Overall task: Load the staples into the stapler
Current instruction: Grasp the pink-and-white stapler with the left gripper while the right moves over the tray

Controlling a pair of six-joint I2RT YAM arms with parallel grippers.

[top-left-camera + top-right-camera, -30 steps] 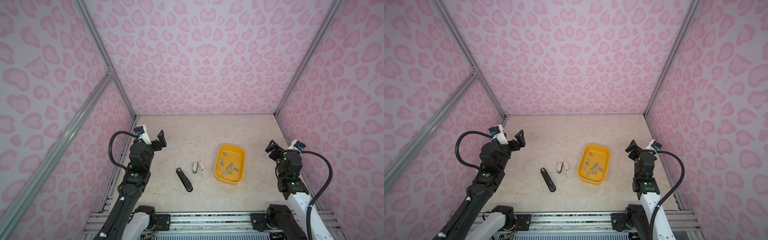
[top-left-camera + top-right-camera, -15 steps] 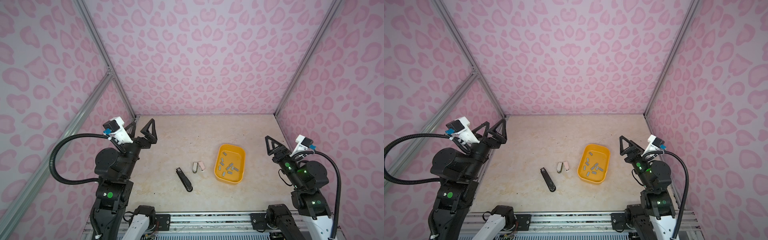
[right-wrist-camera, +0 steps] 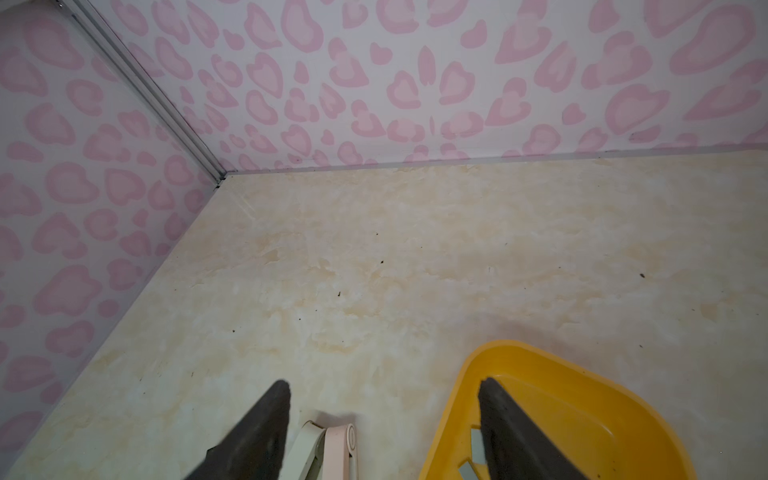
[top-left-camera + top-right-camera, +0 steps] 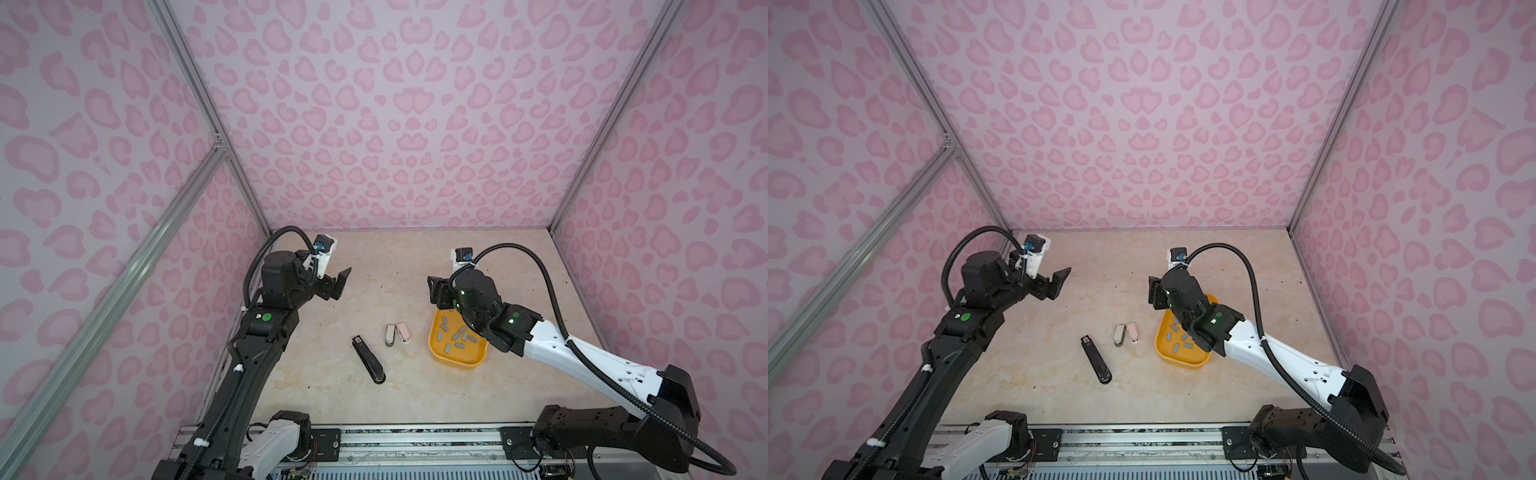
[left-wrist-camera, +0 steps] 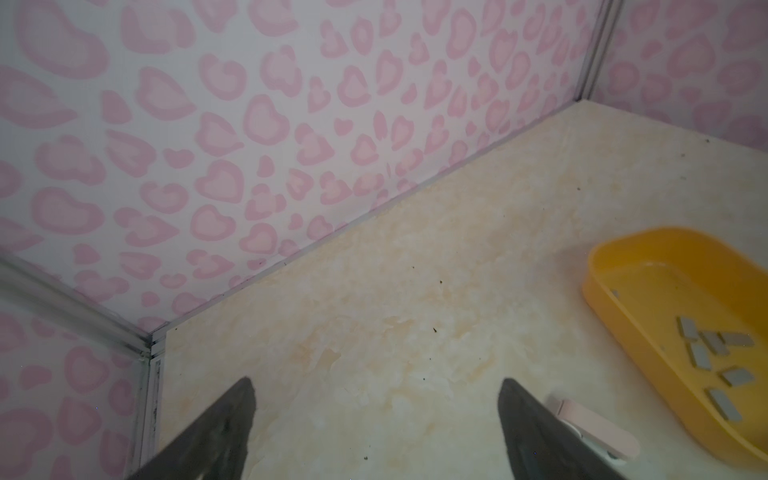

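Observation:
Several grey staples point(image 4: 455, 336) point(image 4: 1179, 338) lie loose in a yellow tray point(image 4: 455, 363) point(image 4: 1179, 360). A black stapler point(image 4: 369, 360) point(image 4: 1096, 359) lies shut on the table left of centre. Between it and the tray lie two small staplers, one cream point(image 4: 390, 335) point(image 3: 307, 449) and one pink point(image 4: 402, 332) point(image 5: 594, 428). My left gripper point(image 4: 340, 282) point(image 5: 376, 382) hangs open over bare table at the far left. Over the tray's far end, my right gripper point(image 4: 436, 291) point(image 3: 384, 382) hangs open and empty. The right arm hides part of the tray.
Pink patterned walls with metal posts close off the back and both sides. The left wrist view shows the tray's wall point(image 5: 623, 316) and staples point(image 5: 702, 353). The right wrist view shows the tray's rim point(image 3: 461, 399) by one finger. A metal rail point(image 4: 415, 432) runs along the table's front edge.
Both arms have come from beside the side walls and reached inward. The right gripper now hangs over the tray's far end. Both pairs of jaws stand slightly narrower.

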